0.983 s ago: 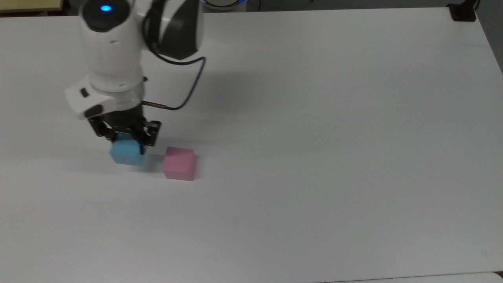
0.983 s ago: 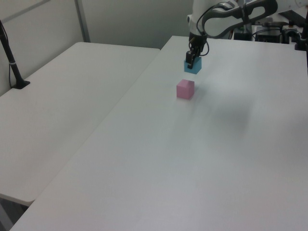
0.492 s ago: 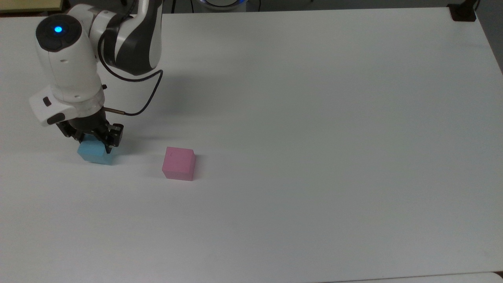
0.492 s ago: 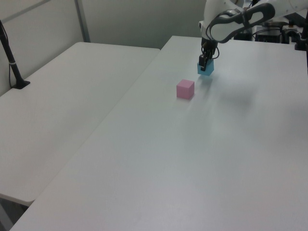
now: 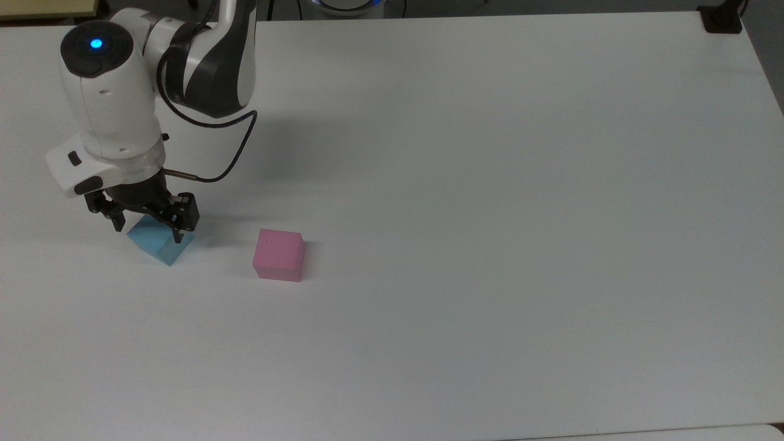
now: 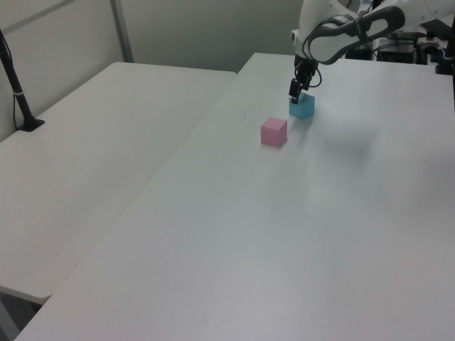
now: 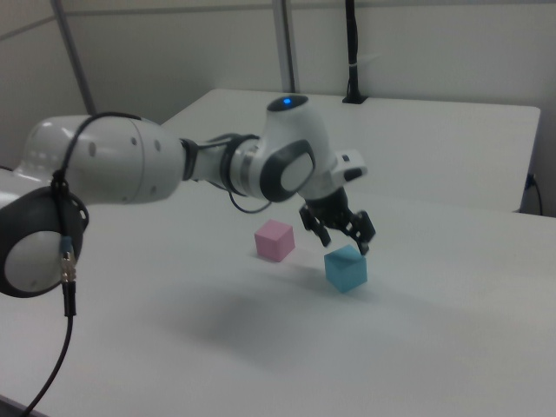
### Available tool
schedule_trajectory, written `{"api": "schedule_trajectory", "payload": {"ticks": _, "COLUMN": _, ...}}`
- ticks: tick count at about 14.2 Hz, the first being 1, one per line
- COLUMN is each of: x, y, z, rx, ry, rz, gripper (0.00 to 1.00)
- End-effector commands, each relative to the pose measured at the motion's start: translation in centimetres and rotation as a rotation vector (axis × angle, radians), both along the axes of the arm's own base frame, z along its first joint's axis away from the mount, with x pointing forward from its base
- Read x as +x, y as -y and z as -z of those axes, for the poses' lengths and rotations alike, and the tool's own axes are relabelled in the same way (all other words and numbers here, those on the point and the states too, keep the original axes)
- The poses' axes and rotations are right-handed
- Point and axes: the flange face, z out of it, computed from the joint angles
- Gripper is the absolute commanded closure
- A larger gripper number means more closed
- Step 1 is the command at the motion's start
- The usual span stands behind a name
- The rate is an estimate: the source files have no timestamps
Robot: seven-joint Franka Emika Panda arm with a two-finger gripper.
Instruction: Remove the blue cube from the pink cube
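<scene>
Where the white table (image 5: 490, 245) meets the top view's left side, the blue cube (image 5: 160, 245) sits flat on the surface, a small light cyan block with plain matte faces and no markings. In the top view it is turned so that one corner points toward the bottom of the frame. In the right view (image 7: 346, 268) its top face reads paler than the two side faces that show. In the left view (image 6: 302, 106) it stands just behind the pink cube as that camera sees it.

The pink cube (image 5: 279, 255) is a pastel pink matte block of about the same size, resting on the table apart from the blue cube, to the top view's right of it, with bare table between them. It also shows in the left view (image 6: 274, 131) and the right view (image 7: 274, 240).

The gripper (image 5: 147, 223) hangs just above the blue cube, its black fingers spread apart and holding nothing. In the top view one fingertip (image 5: 179, 235) lies over the cube's upper right edge, and the other sits off the cube's left corner. In the right view the gripper (image 7: 342, 238) is clearly above the cube's top face, with one fingertip reaching the cube's upper right edge. In the left view the gripper (image 6: 294, 91) stands above the cube's left upper edge.
</scene>
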Motion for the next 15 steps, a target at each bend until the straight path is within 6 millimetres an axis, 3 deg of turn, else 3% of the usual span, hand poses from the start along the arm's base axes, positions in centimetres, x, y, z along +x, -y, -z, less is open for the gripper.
{"api": "schedule_trajectory", "payload": {"ticks": 1, "x": -0.6, "y": -4.5, "z": -4.8, "rx": -0.003, "ry": -0.007, "rz": -0.018, "gripper": 0.0}}
{"api": "schedule_trajectory", "payload": {"ticks": 3, "x": -1.1, "y": -7.0, "z": -7.6, "rx": 0.011, "ry": -0.018, "rz": -0.033, "gripper": 0.0}}
{"api": "schedule_trajectory", "payload": {"ticks": 5, "x": -2.2, "y": -11.7, "z": -11.2, "rx": 0.029, "ry": -0.051, "rz": -0.03, "gripper": 0.0}}
{"api": "schedule_trajectory", "payload": {"ticks": 9, "x": -5.7, "y": -18.5, "z": -17.2, "rx": 0.077, "ry": -0.11, "rz": 0.058, "gripper": 0.0}}
{"api": "schedule_trajectory", "payload": {"ticks": 12, "x": -7.5, "y": -20.0, "z": -19.2, "rx": 0.097, "ry": -0.144, "rz": 0.048, "gripper": 0.0}}
{"api": "schedule_trajectory", "payload": {"ticks": 15, "x": -7.9, "y": -20.3, "z": -19.4, "rx": 0.136, "ry": -0.161, "rz": 0.054, "gripper": 0.0}}
